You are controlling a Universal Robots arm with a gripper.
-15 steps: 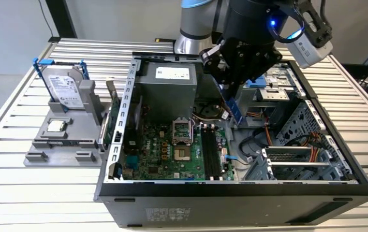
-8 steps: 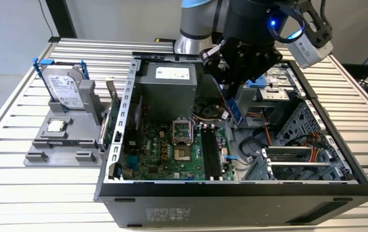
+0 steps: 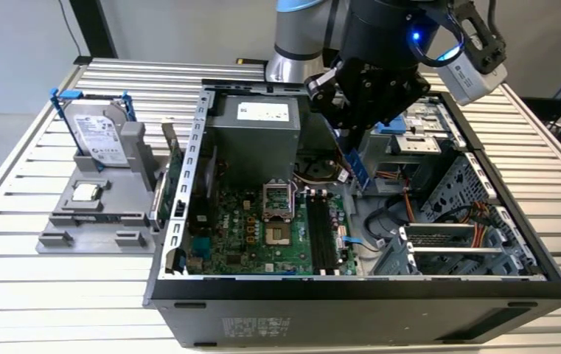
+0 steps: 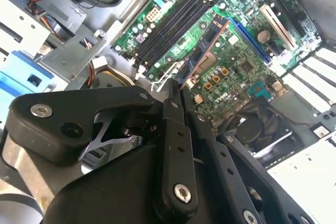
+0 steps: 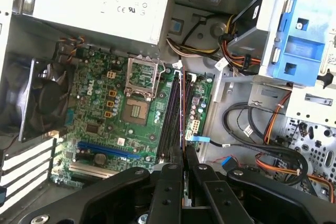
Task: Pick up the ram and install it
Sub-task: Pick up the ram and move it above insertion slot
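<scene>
Slatted metal table (image 3: 24, 243), an open computer case (image 3: 359, 313) lying on its side. My gripper (image 3: 357, 131) hangs over the motherboard (image 3: 241, 236), fingers pinched flat on the ram (image 3: 362, 168). The stick hangs edge-down below them and looks clear of the board. In the first wrist view it reads as a thin line running along the black memory slots (image 5: 169, 111), apparently above them rather than off to one side. In the second wrist view its chips show on the blue face. To do this step well, I judge, the stick must be upright and parallel to a single slot, with its notch matched to the slot's key. The descent should be straight, so both ends seat together. Any tilt could jam one end against a latch or snag the nearby cables (image 3: 413, 200).
</scene>
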